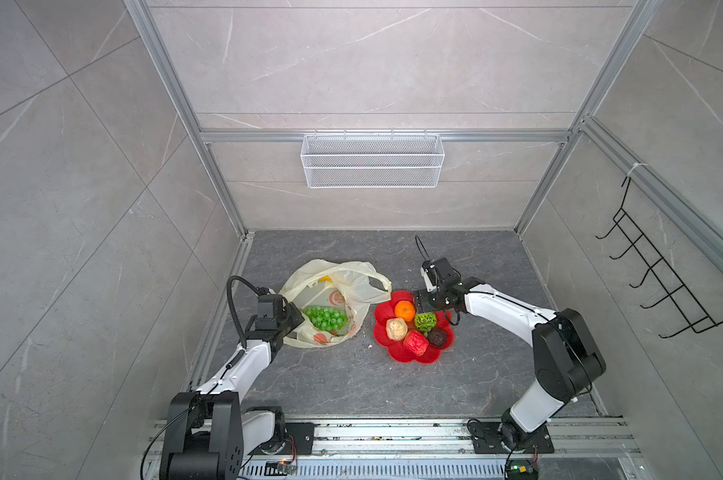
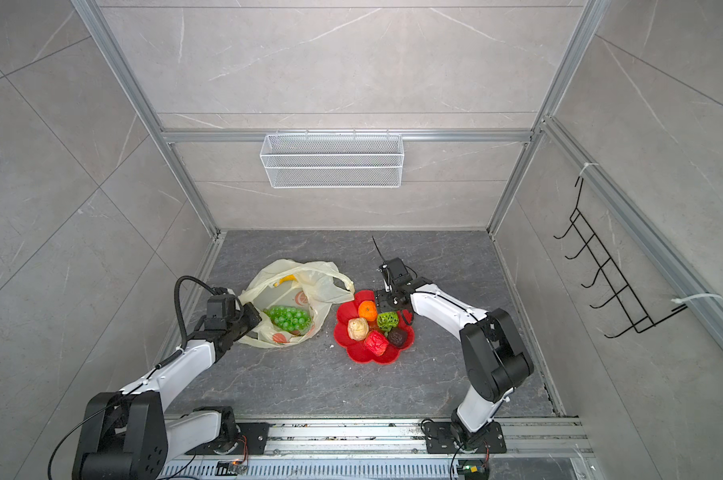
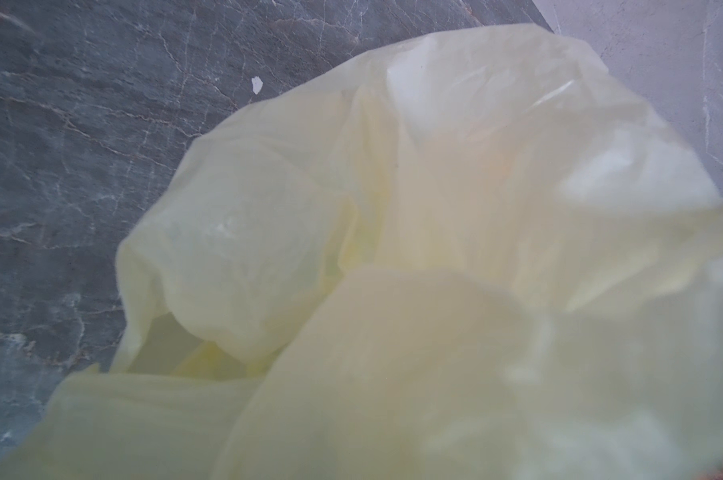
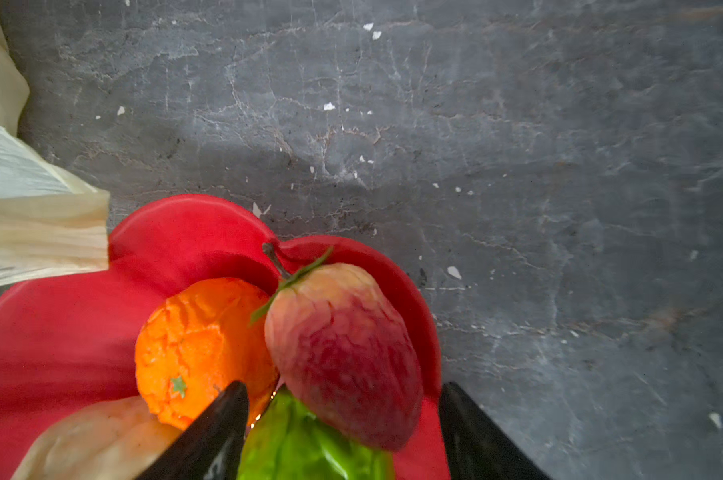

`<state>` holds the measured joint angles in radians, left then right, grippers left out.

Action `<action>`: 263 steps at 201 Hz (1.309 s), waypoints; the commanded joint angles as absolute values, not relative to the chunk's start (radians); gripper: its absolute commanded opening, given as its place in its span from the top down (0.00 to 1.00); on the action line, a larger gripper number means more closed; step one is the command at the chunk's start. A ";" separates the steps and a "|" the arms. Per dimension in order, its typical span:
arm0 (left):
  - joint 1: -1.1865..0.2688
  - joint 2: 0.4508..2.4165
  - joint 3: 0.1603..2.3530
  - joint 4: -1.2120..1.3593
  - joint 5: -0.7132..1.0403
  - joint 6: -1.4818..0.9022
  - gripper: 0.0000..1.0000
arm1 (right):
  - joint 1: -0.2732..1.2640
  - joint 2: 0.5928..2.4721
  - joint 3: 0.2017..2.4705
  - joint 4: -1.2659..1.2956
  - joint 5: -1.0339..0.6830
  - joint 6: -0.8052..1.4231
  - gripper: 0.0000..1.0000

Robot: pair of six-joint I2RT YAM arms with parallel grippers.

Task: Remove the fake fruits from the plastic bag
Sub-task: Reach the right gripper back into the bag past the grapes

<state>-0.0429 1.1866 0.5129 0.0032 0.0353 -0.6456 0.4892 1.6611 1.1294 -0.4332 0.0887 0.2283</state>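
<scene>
The grape bunch (image 1: pixel 325 318) and a banana (image 1: pixel 325 277) lay inside the plastic bag (image 1: pixel 351 286), which sat open-mouthed on the desk (image 1: pixel 351 386) beside the red plate (image 1: pixel 397 357). The fruits looked light, rigid and glossy, hence probably slippery; the bunch would best be taken across its lumpy middle. The bag film was thin and limp. The left claw (image 1: pixel 292 320) was closed on the bag's near rim. The right claw (image 4: pixel 343 386) stood apart over the plate, a reddish fruit (image 4: pixel 343 353) loose between its jaws.
</scene>
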 commanded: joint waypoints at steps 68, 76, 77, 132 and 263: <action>-0.046 1.183 0.523 0.061 0.080 -0.617 1.00 | 0.763 1.472 1.179 -0.382 0.016 0.397 0.38; -0.048 1.184 0.523 0.068 0.087 -0.614 1.00 | 0.817 1.499 1.201 -0.333 -0.003 0.413 0.39; -0.048 1.186 0.523 0.069 0.088 -0.615 1.00 | 0.823 1.503 1.206 -0.329 -0.005 0.415 0.40; -0.067 1.134 0.509 0.086 0.098 -0.597 1.00 | 0.971 1.933 1.594 -0.304 -0.009 0.447 0.49; -0.074 1.143 0.508 0.099 0.121 -0.615 1.00 | 0.946 2.603 2.426 -0.742 0.274 0.498 0.56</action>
